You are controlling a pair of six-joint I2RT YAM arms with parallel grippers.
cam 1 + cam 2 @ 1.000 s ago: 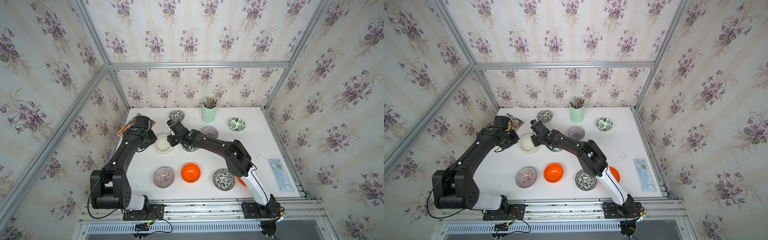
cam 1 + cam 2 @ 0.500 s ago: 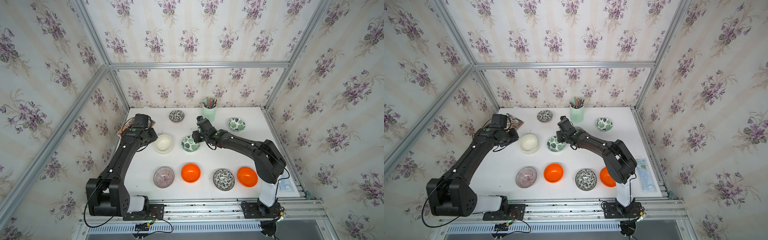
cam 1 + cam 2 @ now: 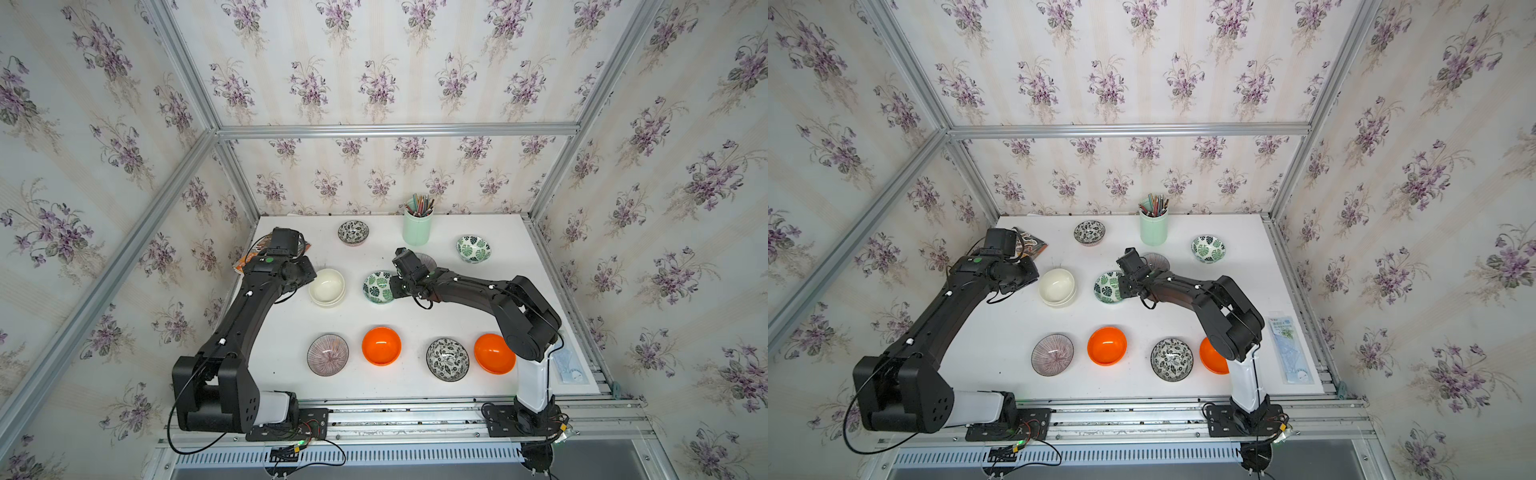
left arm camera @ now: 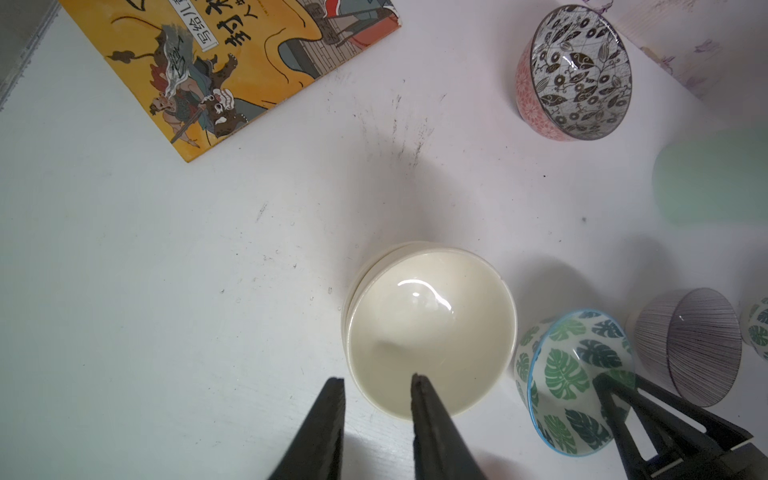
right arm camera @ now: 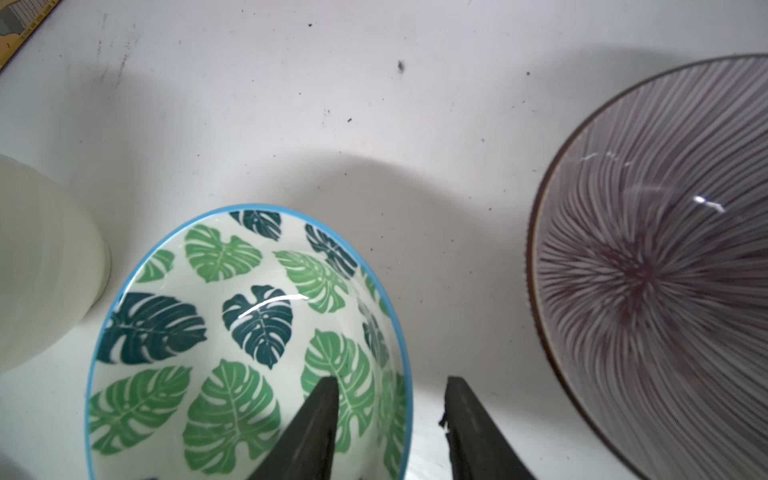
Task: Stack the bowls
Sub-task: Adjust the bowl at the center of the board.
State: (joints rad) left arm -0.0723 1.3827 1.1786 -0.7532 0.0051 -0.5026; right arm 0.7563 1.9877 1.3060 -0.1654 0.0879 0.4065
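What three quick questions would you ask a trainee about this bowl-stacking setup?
1. True or false: the two cream-white bowls are already nested together.
2. The right gripper has one finger inside and one outside the rim of which bowl? A, purple striped bowl; B, green-leaf bowl; C, black-and-white floral bowl.
3. How many orange bowls can you see in a top view?

Key: 1 true; 2 B; 3 two.
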